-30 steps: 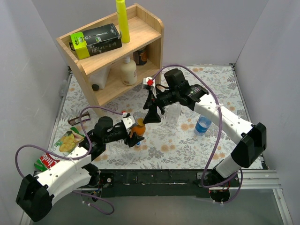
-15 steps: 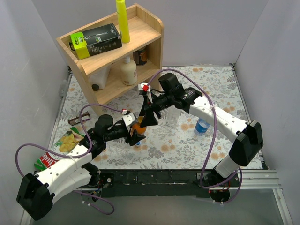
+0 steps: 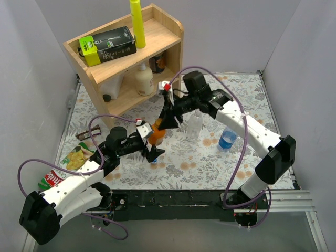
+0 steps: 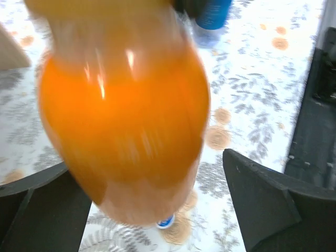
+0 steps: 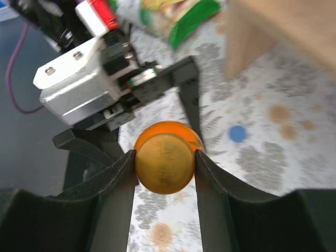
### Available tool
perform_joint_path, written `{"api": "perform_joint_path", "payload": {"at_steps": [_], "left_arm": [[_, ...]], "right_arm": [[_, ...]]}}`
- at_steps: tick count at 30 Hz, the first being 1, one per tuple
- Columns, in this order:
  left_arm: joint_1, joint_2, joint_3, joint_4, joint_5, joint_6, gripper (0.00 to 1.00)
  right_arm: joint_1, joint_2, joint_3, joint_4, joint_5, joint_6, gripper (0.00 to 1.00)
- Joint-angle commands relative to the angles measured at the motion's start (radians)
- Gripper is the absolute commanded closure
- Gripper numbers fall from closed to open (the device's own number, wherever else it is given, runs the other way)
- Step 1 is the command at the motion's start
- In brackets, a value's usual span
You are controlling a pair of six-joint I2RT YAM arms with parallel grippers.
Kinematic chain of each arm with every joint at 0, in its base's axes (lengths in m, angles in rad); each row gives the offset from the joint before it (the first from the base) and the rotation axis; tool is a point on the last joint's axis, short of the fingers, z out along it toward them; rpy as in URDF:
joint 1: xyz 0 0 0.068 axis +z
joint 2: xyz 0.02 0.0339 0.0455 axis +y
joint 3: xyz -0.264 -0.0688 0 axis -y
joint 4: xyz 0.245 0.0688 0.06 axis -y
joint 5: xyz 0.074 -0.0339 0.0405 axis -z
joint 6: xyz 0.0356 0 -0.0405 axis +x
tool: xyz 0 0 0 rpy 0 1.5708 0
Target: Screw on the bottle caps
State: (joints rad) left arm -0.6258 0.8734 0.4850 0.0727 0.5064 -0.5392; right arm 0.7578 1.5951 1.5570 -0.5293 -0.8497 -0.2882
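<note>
- Two grippers met at one small orange bottle (image 3: 155, 135), near the front middle of the table (image 3: 247, 100).
- From the side, the right gripper (image 3: 167, 125) had its fingers pinched narrow on the orange-brown cap (image 5: 165, 167), which sat on top of that bottle. I judged the nearly level hold was chosen so the wrist could twist the cap round the neck. I could not tell whether the threads had caught.
- Low at the bottle's belly, the left gripper (image 3: 153, 145) had its jaws spread wide. The left wrist view showed a gap on one side, so it was flanking the bottle, not clamping it. I reckoned it needed to close, or the bottle would turn with the cap.
- The bottle looked tilted and blurred there, and its base was clear of the table.
- One blue cap (image 4: 165, 221) lay on the cloth well below the bottle.
- A clear bottle (image 3: 195, 123) stood close beside the right arm, where a swing might knock it. A blue-labelled bottle (image 3: 227, 139) stood further right.
- The wooden shelf (image 3: 157, 37) and snack packets (image 3: 79, 157) were well apart.
</note>
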Motion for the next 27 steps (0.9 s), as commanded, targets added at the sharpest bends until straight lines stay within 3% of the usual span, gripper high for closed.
{"api": "perform_joint_path", "payload": {"at_steps": [1,6,8,14,19,27], "left_arm": [[0.000,0.036,0.049,-0.010,-0.152,0.031,0.02],[0.017,0.133,0.119,-0.062,-0.183,0.094,0.02],[0.031,0.180,0.144,-0.053,-0.166,0.108,0.02],[0.069,0.300,0.220,-0.033,-0.128,0.131,0.02],[0.097,0.367,0.247,-0.037,-0.102,0.124,0.02],[0.106,0.420,0.285,-0.065,-0.072,0.102,0.02]], "right_arm": [[-0.225,0.015,0.248,-0.058,0.054,-0.054,0.87],[-0.466,0.150,0.619,-0.331,-0.011,-0.112,0.87],[-0.566,0.160,0.629,-0.348,0.030,-0.129,0.88],[-0.718,0.143,0.460,-0.232,0.303,-0.147,0.90],[-0.839,0.164,0.313,-0.120,0.348,-0.152,0.90],[-0.936,0.167,0.059,0.078,0.382,-0.236,0.89]]}}
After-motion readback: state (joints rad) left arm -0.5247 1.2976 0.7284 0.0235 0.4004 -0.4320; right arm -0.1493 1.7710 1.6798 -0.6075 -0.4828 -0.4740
